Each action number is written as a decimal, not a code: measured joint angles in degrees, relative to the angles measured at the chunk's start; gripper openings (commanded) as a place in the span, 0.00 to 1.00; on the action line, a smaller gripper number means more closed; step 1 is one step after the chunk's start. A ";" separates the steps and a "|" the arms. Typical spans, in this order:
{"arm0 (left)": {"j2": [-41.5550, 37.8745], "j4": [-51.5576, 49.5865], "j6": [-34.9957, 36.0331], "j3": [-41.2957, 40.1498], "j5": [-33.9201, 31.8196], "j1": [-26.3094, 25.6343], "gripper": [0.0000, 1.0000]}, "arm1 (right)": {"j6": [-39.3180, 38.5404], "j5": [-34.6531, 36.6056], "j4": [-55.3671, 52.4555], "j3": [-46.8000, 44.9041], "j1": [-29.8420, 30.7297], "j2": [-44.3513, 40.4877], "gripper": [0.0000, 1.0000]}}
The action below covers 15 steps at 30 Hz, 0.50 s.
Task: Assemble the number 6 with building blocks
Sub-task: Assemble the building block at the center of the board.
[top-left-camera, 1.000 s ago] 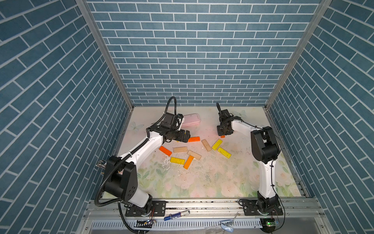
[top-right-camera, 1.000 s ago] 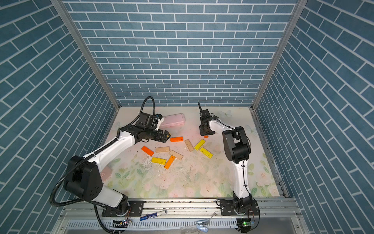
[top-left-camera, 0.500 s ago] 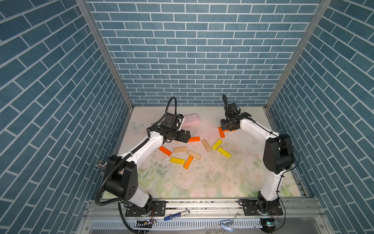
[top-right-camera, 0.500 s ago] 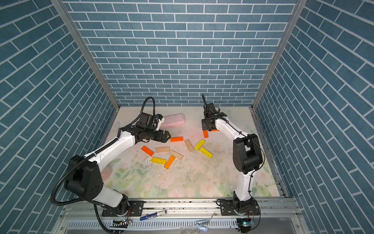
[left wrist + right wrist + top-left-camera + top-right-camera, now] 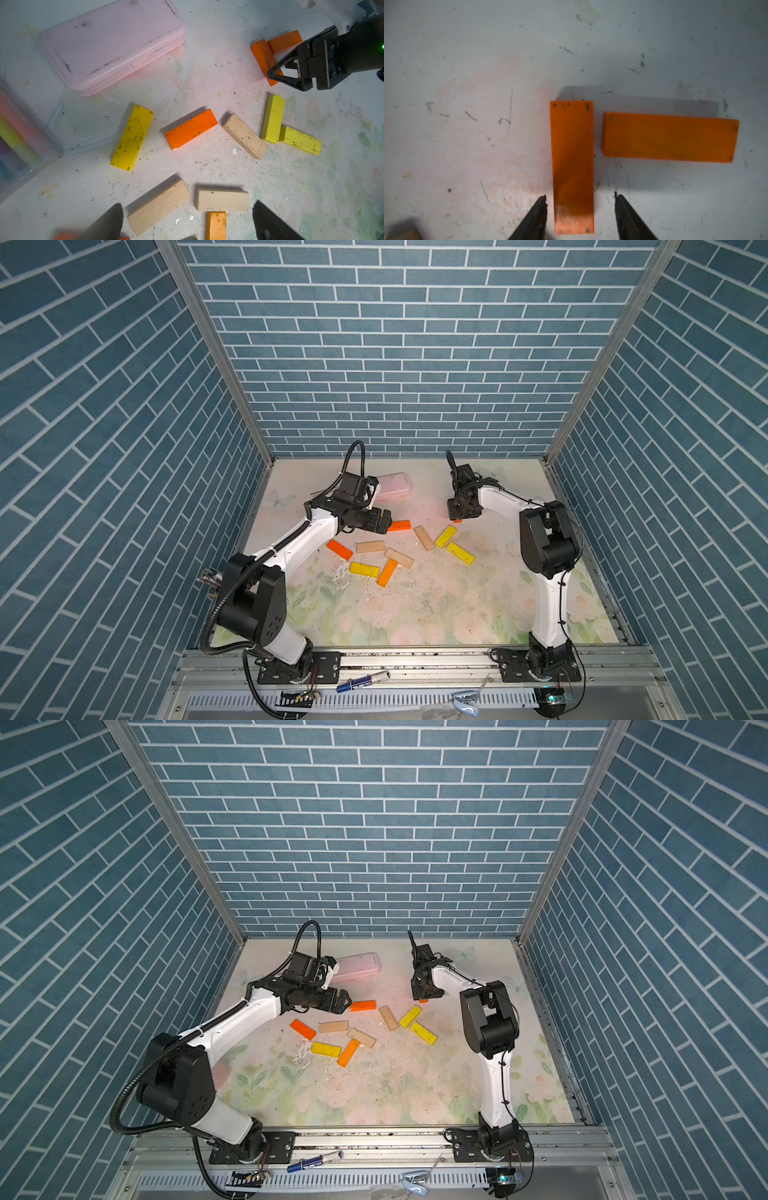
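— Looking at both top views, where are the building blocks?
— In the middle of the table, lying flat at odd angles: nine building blocks in orange, yellow and tan. The left gripper is held high, its tips appearing just beside a lone orange bar, with the pink case on its far side.
— And the right gripper?
— The right gripper points down at the far right of the spread. Only a sliver of an orange pair peeks out beneath it, and I cannot tell its jaws from up there.
— What does the left wrist view add?
— A yellow bar near the case and a clear chalk pack, neither visible from above. The left fingers stand spread wide, holding nothing, with two tan bars showing between them.
— The right wrist view?
— The pair up close: a straddled orange bar and a crosswise orange bar at a right angle, just beside each other with a thin gap. The right fingers flank the straddled bar's end with a bare gap on each side: spread, pinching nothing.
— Any writing?
— A blue marker lies on the near rail; its print is too small to read.
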 measured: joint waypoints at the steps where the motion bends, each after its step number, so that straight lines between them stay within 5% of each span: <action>1: 0.04 0.00 -0.02 0.00 0.02 0.00 0.98 | 0.04 0.09 0.00 0.24 0.00 0.35 0.50; 15: 0.81 0.00 -0.24 0.00 0.02 -0.02 0.98 | 1.51 0.13 -0.15 1.84 0.00 2.40 0.33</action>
